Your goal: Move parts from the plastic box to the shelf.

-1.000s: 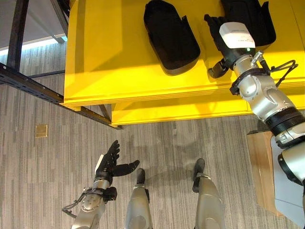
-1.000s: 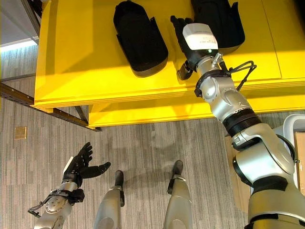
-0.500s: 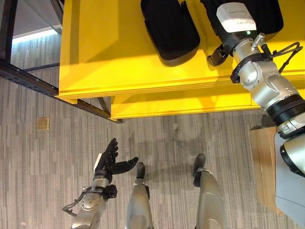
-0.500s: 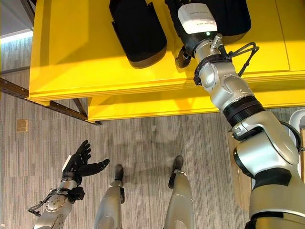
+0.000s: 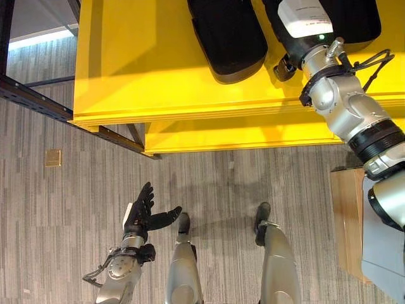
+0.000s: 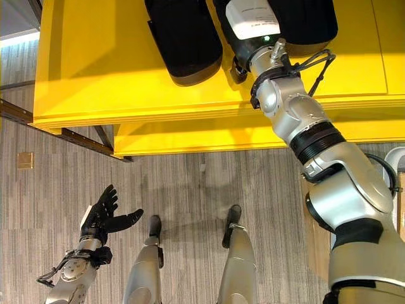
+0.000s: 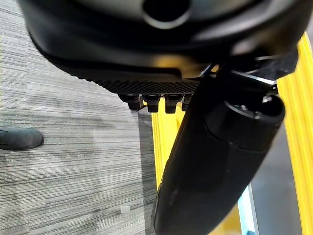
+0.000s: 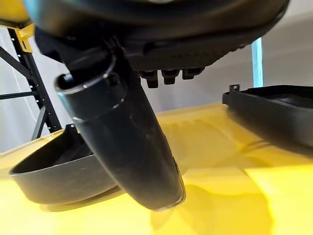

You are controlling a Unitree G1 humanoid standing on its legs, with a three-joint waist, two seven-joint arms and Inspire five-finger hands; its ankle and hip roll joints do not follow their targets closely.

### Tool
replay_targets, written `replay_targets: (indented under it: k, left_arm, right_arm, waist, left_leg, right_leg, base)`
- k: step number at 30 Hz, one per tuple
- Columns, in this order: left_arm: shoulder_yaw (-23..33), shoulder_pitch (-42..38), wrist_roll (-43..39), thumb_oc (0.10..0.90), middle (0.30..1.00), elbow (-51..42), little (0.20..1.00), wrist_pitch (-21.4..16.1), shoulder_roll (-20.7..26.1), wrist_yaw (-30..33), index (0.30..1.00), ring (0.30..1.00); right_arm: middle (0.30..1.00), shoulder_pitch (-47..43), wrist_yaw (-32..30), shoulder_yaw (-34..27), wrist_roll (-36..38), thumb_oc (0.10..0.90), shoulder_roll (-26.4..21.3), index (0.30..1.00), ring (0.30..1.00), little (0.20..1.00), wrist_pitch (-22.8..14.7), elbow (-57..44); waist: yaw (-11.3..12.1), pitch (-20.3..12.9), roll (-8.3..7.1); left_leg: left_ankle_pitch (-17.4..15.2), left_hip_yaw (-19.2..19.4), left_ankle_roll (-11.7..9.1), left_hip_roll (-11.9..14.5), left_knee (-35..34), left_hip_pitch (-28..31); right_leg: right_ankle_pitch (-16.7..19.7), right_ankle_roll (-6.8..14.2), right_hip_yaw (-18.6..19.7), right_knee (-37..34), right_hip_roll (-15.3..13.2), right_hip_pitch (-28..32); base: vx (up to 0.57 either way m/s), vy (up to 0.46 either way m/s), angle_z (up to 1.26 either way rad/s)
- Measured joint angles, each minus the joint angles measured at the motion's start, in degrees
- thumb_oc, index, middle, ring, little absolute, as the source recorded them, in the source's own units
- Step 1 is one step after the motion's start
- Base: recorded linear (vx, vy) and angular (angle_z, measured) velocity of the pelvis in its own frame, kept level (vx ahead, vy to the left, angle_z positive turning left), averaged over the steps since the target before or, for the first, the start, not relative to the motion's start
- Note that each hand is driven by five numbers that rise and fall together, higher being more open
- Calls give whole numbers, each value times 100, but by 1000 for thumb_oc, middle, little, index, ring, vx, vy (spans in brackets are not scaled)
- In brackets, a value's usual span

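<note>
Yellow shelf (image 5: 158, 63) carries two black parts.
Right hand (image 5: 288, 63), fingers straight and holding nothing, sits between left part (image 5: 228, 35) and right part (image 5: 361, 19); left hand (image 5: 142, 212) hangs relaxed, well below the shelf.

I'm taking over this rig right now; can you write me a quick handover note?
Left robot hand: open, empty, low over the floor.
Right robot hand: open, empty, over the yellow shelf between the two black parts.
Done: both parts lie on the shelf.
Left: the plastic box is only partly visible from here, so I can't tell whether more parts remain.
</note>
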Motion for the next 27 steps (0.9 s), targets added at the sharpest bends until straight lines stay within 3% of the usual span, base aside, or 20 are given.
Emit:
replay_targets:
  k: [4,10,12,16,27]
  left_arm:
    - [2,-2,2,900,1000,0,1000,-3,-1,7,1000,1000]
    - [62,-111,16,900,1000,-24,1000,-1,-21,133,1000,1000]
    - [234,-140,50,900,1000,-45,1000,7,-131,208,1000,1000]
    - [243,-190,69,900,1000,-49,1000,22,-215,255,1000,1000]
    - [472,-160,297,900,1000,-66,1000,51,-485,266,1000,1000]
  right_arm:
    - [1000,27,2,-1,16,900,-11,1000,1000,1000,-4,-142]
    - [1000,644,37,-451,10,900,-385,1000,1000,1000,-7,-2035]
    - [1000,1102,26,-829,-3,900,-448,1000,1000,1000,-87,-2763]
    - [1000,2032,16,-1528,-10,900,-477,1000,1000,1000,-122,-3495]
    - [1000,3671,485,-1979,-37,900,-945,1000,1000,1000,-329,-4557]
  waist:
    - [-4,6,-10]
    - [-126,112,-200]
    - [-177,165,-313]
    - [-183,192,-392]
    - [-354,260,-605]
  left_leg:
    - [5,-4,0,2,-3,0]
    - [28,13,-39,5,-10,23]
    - [32,25,-48,3,-9,38]
    - [24,40,-54,16,-23,113]
    - [17,211,-62,103,-189,324]
  right_leg:
    - [-3,-4,-6,4,0,0]
    - [-4,-7,-7,-4,-1,11]
    - [-3,-7,0,-8,-3,21]
    - [-2,-5,5,-49,13,97]
    - [55,7,52,-240,124,224]
  base:
    - [-1,12,0]
    - [-7,43,0]
    - [-7,40,-1]
    - [-1,17,-1]
    - [2,20,-7]
